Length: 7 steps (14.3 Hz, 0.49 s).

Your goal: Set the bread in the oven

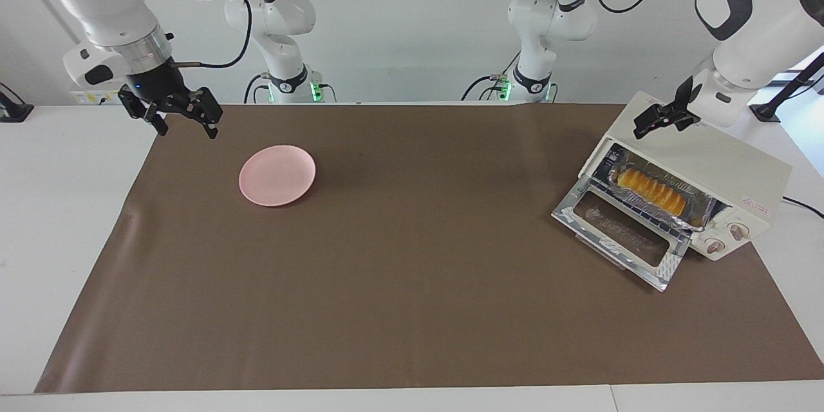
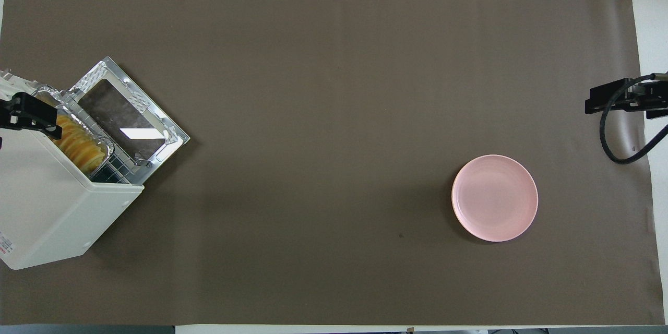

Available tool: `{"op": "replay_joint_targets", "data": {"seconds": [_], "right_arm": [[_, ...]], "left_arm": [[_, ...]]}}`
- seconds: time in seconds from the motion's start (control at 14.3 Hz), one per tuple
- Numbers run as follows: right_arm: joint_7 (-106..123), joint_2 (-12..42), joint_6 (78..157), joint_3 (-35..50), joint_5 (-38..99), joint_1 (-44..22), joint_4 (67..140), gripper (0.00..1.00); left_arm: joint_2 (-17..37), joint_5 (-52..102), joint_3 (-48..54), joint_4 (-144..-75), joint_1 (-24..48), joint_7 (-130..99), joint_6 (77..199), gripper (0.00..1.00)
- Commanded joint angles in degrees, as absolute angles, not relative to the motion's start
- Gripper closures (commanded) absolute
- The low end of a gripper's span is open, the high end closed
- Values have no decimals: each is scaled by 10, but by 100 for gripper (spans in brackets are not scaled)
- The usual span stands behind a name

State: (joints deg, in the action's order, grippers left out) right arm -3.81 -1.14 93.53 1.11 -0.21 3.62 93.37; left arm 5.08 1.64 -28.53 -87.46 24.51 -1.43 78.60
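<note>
Bread (image 1: 649, 190) inside the oven (image 1: 708, 174), below the empty, wide-open left end effector (image 1: 656, 118).

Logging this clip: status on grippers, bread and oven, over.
Left gripper open, empty, over the oven. Right gripper open, waiting over the mat's edge. Bread in foil tray on the rack; door down. Nothing obstructing.
</note>
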Motion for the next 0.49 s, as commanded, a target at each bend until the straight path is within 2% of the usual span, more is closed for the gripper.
{"op": "replay_joint_targets", "data": {"seconds": [0.0,0.07,0.28,0.42], "right_arm": [[-44,-16,945,16,4,42,940,0],[-44,-16,944,16,4,42,940,0],[-45,-16,944,16,4,41,940,0],[-47,-16,944,15,4,41,940,0]], "left_arm": [[1,13,-276,-916,244,-8,784,0],[-1,13,-271,-917,239,-8,784,0],[0,12,-147,-911,123,-1,822,0],[1,12,-114,-915,97,-1,836,0]]}}
